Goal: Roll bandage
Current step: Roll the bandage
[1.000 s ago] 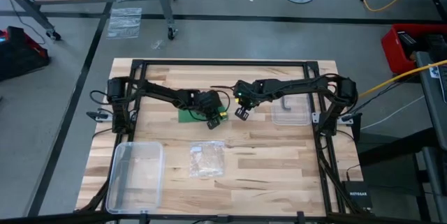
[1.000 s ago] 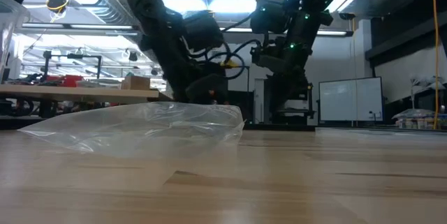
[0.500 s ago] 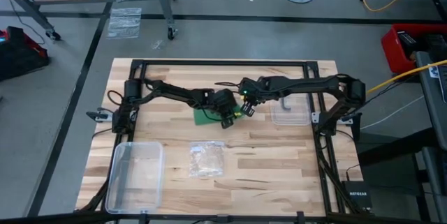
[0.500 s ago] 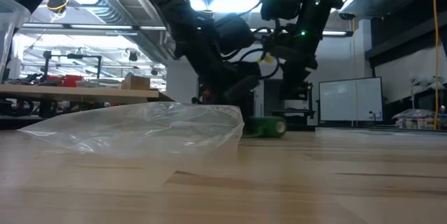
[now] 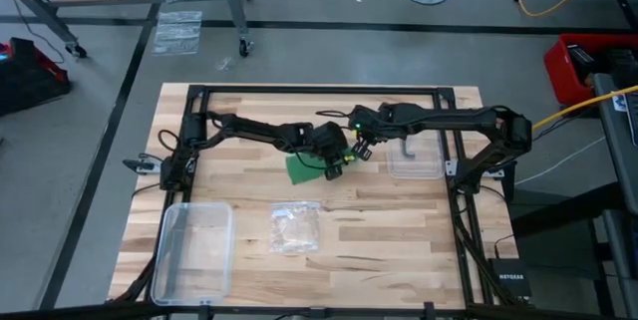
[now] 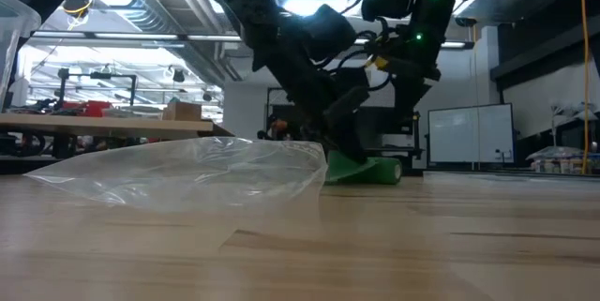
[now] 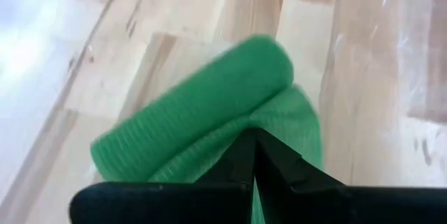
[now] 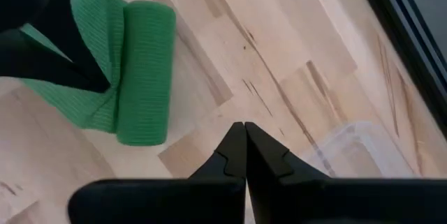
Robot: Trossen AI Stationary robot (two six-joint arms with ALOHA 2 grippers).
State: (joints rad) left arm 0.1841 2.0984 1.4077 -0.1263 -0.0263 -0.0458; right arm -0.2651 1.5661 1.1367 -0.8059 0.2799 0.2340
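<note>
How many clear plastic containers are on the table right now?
2. One clear plastic box sits at the table's near left corner; a smaller clear container lies toward the right, beside the right arm. The crinkly bag between them is not counted.

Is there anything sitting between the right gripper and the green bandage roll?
Nothing visible. The right gripper, shut, hangs beside the bandage, with bare table between them. The left gripper, shut, presses the bandage's flat part from the other side.
</note>
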